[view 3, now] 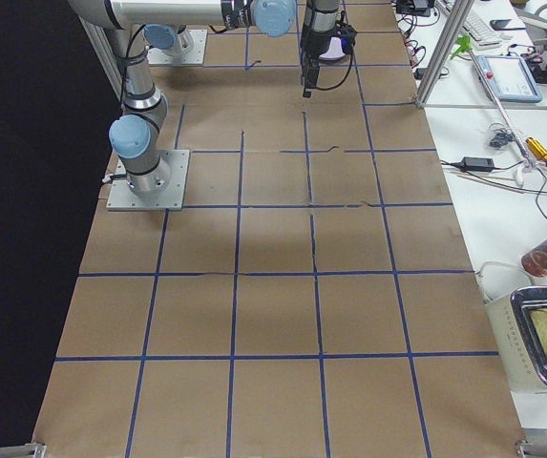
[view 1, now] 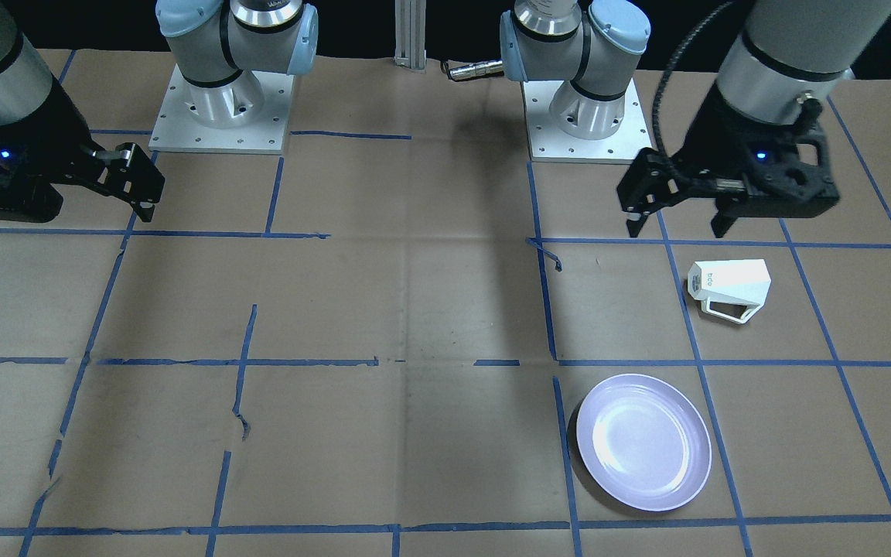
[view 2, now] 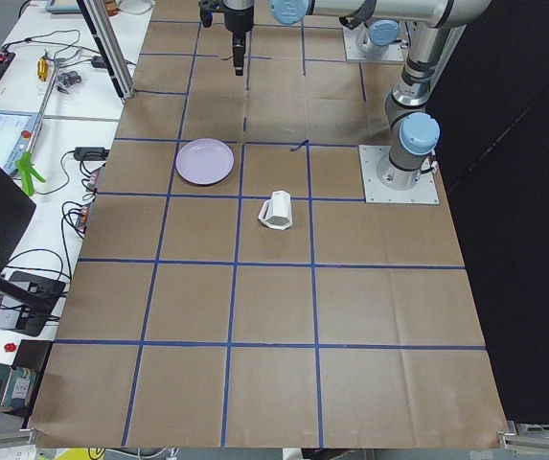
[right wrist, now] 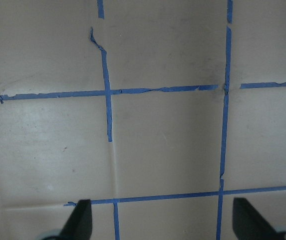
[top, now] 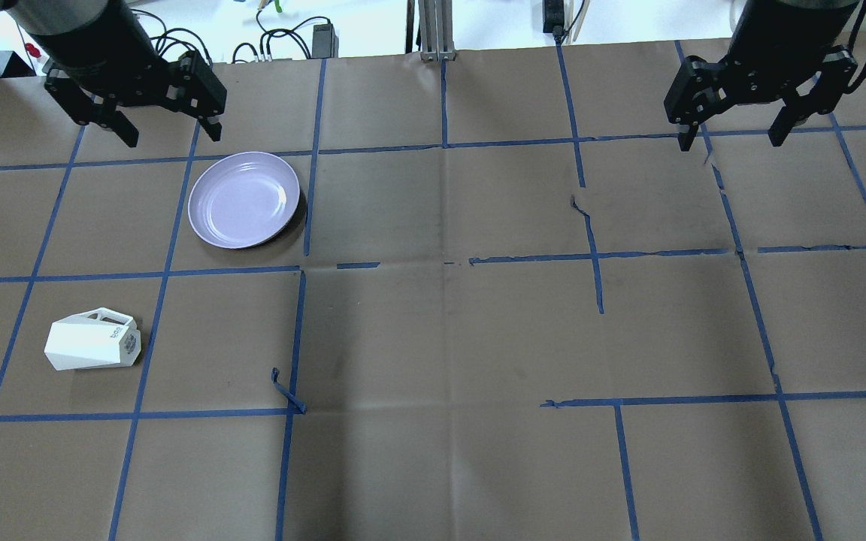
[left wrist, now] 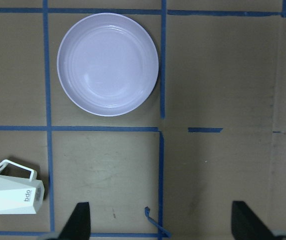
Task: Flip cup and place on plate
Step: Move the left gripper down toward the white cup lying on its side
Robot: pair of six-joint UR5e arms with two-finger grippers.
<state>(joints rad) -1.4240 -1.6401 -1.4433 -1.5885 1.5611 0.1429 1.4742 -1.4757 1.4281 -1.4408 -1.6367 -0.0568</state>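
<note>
The white faceted cup (top: pixel 93 340) lies on its side on the brown paper, handle toward the far side, base with small lettering pointing to the table's middle. It also shows in the front view (view 1: pixel 730 288) and the left wrist view (left wrist: pixel 13 192). The lavender plate (top: pixel 244 199) sits empty farther from the robot, about a grid square from the cup, also in the front view (view 1: pixel 643 441) and the left wrist view (left wrist: pixel 108 64). My left gripper (top: pixel 172 137) is open and empty, high above the table beyond the plate. My right gripper (top: pixel 731 141) is open and empty, far right.
Blue tape lines form a grid on the paper, with a loose curl of tape (top: pixel 286 391) right of the cup. The two arm bases (view 1: pixel 221 108) (view 1: pixel 588 116) stand at the robot's edge. Cables and gear (top: pixel 290 37) lie past the far edge.
</note>
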